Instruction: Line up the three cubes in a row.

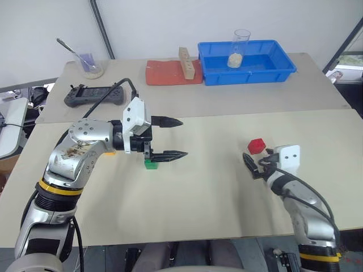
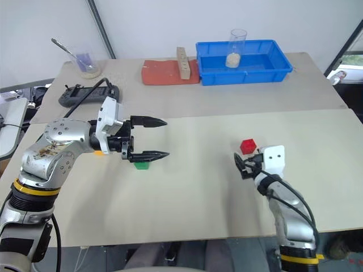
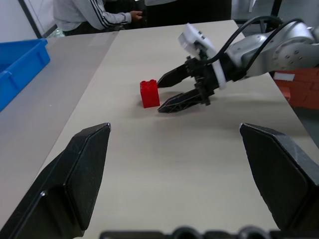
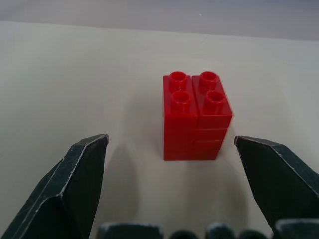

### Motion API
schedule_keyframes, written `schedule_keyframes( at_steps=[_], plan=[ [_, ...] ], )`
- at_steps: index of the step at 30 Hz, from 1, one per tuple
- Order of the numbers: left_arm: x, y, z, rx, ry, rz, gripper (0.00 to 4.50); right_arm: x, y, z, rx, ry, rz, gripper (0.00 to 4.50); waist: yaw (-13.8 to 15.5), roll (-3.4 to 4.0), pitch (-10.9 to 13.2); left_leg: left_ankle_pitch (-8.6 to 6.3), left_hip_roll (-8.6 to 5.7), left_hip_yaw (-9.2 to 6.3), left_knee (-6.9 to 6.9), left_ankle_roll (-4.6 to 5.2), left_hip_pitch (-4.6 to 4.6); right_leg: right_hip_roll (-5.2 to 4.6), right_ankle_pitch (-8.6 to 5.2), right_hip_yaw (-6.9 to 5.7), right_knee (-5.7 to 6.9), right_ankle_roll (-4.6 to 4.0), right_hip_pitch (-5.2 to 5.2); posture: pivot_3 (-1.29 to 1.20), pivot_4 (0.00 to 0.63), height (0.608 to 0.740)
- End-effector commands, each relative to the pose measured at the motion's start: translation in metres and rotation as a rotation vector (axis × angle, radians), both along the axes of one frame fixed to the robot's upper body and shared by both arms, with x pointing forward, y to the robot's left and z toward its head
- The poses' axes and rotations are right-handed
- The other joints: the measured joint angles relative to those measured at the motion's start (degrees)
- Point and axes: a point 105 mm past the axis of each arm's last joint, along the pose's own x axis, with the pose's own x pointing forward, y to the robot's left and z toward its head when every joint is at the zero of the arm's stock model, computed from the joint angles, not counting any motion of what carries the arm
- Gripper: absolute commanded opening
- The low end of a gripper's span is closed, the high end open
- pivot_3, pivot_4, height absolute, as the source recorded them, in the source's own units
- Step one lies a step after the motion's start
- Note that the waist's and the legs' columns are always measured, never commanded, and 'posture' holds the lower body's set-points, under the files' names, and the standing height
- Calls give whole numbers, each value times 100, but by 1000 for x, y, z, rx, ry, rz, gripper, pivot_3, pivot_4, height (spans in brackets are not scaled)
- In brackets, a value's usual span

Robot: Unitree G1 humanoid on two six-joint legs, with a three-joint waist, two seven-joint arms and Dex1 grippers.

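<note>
Right gripper (image 1: 253, 165) is sitting wide open and empty just in front of the red cube (image 4: 195, 115) on the tan table (image 1: 215, 198), so if one finger (image 4: 75, 184) is bumping it while closing, the cube might be tipping over.

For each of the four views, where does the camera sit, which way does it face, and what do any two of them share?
Left eye view: on the head, looking down over the table; both arms, left gripper above the green cube.
Right eye view: beside it, same scene.
Left wrist view: along the left gripper's fingers, facing the right gripper and red cube.
Right wrist view: along the right gripper's fingers, close to the red cube.
Shared: the red cube appears in all four.
</note>
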Motion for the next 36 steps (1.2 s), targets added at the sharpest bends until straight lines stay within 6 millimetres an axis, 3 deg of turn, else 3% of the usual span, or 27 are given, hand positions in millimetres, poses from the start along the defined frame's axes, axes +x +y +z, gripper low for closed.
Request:
schedule_keyframes(
  at_steps=[1,7,17,19,22,25,28,31,36],
  plan=[
    [-4,0,8,0,-49,-16,4403,10,-4,10,-18,-62,-40,4500,3,1,0,0,0,0,0,0,1,0,0,0,3,0,0,0,150,740],
    [-6,2,7,-3,-54,2,4403,17,-9,11,-32,-89,-53,4500,3,1,0,1,0,0,3,0,2,1,1,2,4,0,1,0,150,740],
    [-12,9,4,-10,-41,33,4500,9,-11,12,-59,-102,13,1436,-6,1,0,1,0,0,2,1,4,2,2,4,7,-1,0,0,150,740],
    [-15,13,1,5,-37,33,4500,7,-9,17,-73,-99,73,1443,-4,1,0,0,0,0,1,1,5,2,2,6,8,-1,1,0,150,740],
    [-17,21,0,19,-53,40,4500,2,14,25,-123,-84,291,1443,-5,4,2,0,-1,1,5,1,3,3,2,7,7,-1,1,0,150,740],
    [-25,30,-6,45,-49,18,4500,-12,50,38,-113,-68,617,1443,-54,5,3,0,4,2,5,1,4,5,1,6,4,-1,2,0,150,740],
    [-32,37,-16,68,-41,-5,4500,-31,74,37,-134,-12,915,1443,-77,5,3,-1,8,3,1,2,4,5,1,2,2,-1,2,0,150,740],
    [-41,43,-30,103,-50,-28,4500,-43,79,29,-172,49,1122,1443,-65,4,3,-6,7,3,4,8,3,4,1,0,-5,-1,6,0,150,740],
    [-55,47,-46,120,-54,-39,4500,-34,70,20,-237,89,1261,1443,-19,0,9,-9,6,3,12,10,0,0,8,-3,-20,2,11,0,150,740]
  ],
)
